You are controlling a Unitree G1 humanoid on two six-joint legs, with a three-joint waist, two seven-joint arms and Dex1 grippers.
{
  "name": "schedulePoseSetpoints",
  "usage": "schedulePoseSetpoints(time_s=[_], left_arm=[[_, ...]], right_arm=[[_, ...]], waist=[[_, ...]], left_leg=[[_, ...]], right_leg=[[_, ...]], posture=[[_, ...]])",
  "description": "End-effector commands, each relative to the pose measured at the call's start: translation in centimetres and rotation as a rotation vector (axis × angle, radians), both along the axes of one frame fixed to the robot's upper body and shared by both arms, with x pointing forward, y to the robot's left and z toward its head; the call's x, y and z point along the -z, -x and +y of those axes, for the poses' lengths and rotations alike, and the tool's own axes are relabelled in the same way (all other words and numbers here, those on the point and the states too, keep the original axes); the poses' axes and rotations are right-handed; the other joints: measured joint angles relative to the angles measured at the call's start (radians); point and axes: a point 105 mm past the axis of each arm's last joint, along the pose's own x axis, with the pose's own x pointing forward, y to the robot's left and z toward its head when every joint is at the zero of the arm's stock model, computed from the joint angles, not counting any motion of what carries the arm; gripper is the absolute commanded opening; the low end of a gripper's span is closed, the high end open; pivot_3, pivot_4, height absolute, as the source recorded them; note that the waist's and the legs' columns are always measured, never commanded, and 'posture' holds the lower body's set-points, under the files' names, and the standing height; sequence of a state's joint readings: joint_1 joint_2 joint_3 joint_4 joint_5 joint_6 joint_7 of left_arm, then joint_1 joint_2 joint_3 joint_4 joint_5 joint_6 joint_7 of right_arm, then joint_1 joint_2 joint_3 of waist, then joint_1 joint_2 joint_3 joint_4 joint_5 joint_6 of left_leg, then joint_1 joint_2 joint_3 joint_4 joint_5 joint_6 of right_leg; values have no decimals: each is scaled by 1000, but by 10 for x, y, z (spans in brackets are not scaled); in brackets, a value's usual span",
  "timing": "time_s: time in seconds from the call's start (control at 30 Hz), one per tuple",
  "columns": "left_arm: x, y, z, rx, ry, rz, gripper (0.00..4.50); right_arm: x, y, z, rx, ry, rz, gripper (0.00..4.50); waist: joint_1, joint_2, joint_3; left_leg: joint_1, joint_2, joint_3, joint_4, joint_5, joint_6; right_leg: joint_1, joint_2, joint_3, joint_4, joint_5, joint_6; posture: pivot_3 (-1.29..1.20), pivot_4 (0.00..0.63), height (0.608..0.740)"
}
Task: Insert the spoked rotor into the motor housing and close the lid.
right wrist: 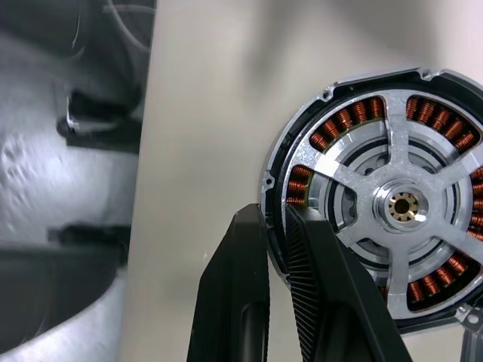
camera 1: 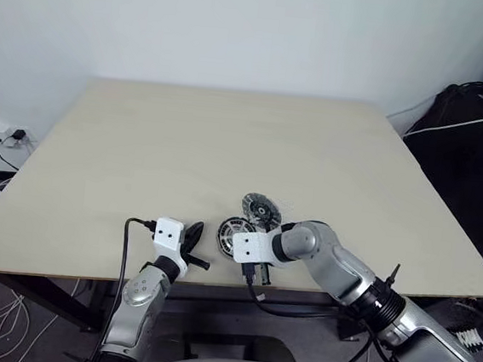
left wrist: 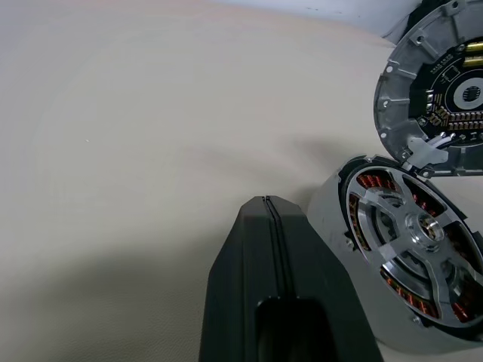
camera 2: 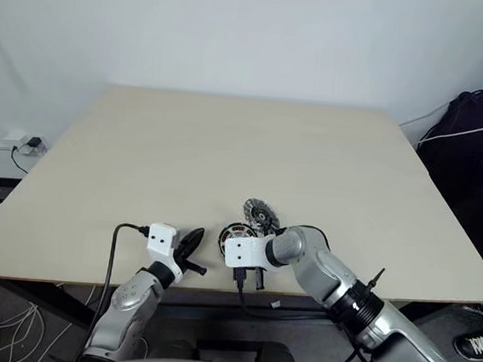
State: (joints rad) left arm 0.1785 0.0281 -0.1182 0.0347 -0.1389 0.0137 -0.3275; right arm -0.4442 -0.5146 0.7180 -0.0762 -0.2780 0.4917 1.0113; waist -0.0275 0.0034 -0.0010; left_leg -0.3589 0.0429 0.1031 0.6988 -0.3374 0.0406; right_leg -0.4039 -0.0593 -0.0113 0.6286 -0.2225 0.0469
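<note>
Pinching the motor housing [right wrist: 377, 204] rim in our right gripper [right wrist: 275, 226], spoked rotor [right wrist: 400, 205] seated, we risk tilting it; left gripper [left wrist: 266, 207] closed, empty.

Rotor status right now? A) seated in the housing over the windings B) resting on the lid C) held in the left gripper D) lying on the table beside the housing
A: the rotor sits inside the housing, its spokes crossing the copper windings, while the lid stands open beside it.
</note>
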Motion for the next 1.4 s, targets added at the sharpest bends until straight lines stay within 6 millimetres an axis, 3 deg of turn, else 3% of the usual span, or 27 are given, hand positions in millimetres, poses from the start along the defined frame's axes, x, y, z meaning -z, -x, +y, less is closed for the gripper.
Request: schedulePoseSetpoints(time_s=[0.03, 0.4, 0.8, 1.4], left_arm=[[-9, -4, -1, -5, 24, -37, 0], [-8, -5, -3, 2, 38, -29, 0], [-7, -5, -5, 6, 50, -20, 0], [-8, -3, -5, 3, 43, -22, 0]], right_arm=[[-29, -14, 6, 130, -109, -45, 120], [-50, 0, -4, 417, -168, 97, 120], [-61, 8, -10, 453, -141, 149, 120], [-40, 6, 5, 507, -144, 281, 120]], waist=[[0, 0, 0], [7, 0, 0], [4, 0, 0], [4, 0, 0]], left_leg=[[0, 0, 0, 0, 0, 0], [-4, 0, -1, 0, 0, 0], [-4, 0, -1, 0, 0, 1], [-4, 0, -1, 0, 0, 1]], right_leg=[[0, 0, 0, 0, 0, 0], [-4, 0, 0, 0, 0, 0], [-4, 0, 0, 0, 0, -1], [-3, 0, 0, 0, 0, -1]], posture=[[0, 0, 740], [0, 0, 740], [0, 0, 740], [0, 0, 740]])
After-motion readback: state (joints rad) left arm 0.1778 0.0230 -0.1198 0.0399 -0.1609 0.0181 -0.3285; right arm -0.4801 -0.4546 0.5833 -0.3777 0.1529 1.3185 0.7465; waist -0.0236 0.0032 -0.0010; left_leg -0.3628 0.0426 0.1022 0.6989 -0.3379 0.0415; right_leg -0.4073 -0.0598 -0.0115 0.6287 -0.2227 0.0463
